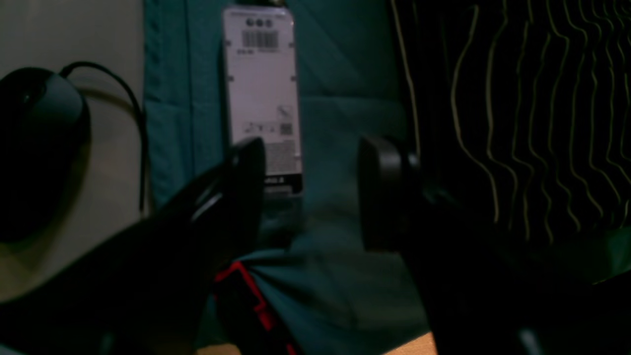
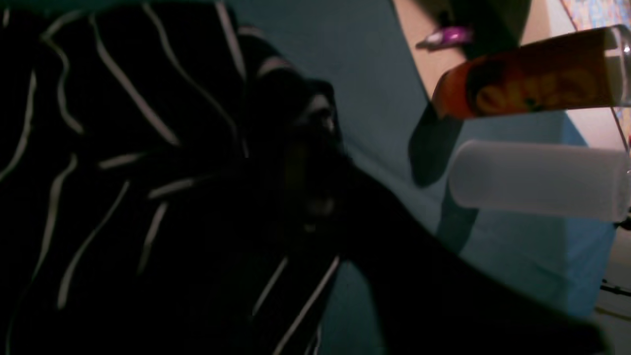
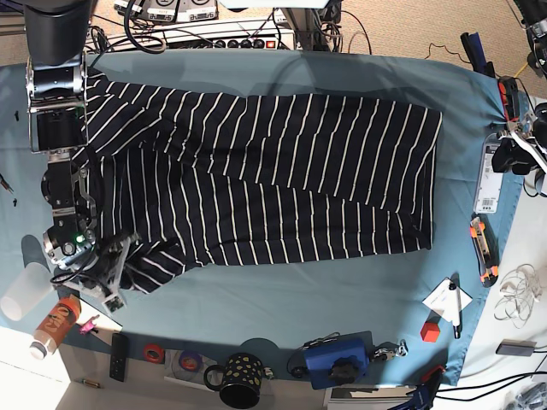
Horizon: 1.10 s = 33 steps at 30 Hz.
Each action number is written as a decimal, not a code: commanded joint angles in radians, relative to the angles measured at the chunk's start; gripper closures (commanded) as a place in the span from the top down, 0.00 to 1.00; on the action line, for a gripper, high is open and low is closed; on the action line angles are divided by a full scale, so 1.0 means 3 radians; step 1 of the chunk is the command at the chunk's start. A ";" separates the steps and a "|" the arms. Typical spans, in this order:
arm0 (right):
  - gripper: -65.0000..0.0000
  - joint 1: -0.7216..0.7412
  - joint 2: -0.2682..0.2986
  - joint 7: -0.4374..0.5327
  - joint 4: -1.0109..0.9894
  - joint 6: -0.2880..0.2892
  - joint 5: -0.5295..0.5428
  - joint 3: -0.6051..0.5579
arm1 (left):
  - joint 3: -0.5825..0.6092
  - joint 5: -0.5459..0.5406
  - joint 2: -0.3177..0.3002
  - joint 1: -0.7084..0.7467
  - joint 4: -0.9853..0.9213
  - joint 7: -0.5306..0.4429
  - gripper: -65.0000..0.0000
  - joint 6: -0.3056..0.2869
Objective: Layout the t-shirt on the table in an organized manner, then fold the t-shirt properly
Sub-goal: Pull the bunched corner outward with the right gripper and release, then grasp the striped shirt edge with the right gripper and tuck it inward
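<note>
The t-shirt (image 3: pixel 265 179) is lying spread across the table (image 3: pixel 282 290), covering the region from 9 o'clock to 3 o'clock of the base view. The fabric is dark navy to black with thin, widely spaced white stripes. The upper layer is lying folded over the lower one along a slanted edge, and the hem edge is sitting at 3 o'clock. One corner of the garment is bunched at 8 o'clock, where the stripes are running in creased, uneven lines.

The right gripper (image 3: pixel 115 272) is sitting at that bunched corner, at 8 o'clock. In the right wrist view, striped fabric (image 2: pixel 148 148) is wrapping over the dark fingers (image 2: pixel 315 148); whether the jaws are clamped on the cloth cannot be told, because the area is too dark.

The left gripper (image 1: pixel 310 192) is positioned at 3 o'clock, past the edge of the t-shirt (image 1: pixel 542 123). Its jaws are standing apart with nothing between them, over the teal cloth and a white barcode tag (image 1: pixel 261 93).

Containers are standing along the 6 to 8 o'clock edge of the table. A translucent cup (image 3: pixel 21 290) and an orange bottle (image 3: pixel 53 326) are standing at 8 o'clock; the contents cannot be determined. A black mug with yellow dots (image 3: pixel 239 380) is standing at 6 o'clock; its interior is reading dark.
</note>
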 commanded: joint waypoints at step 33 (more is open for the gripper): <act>0.25 -0.0128 0.0045 0.0220 -0.0168 -0.0286 0.0874 0.1279 | -0.0028 -0.0061 -0.0074 -0.0024 0.0045 -0.0074 0.48 -0.0003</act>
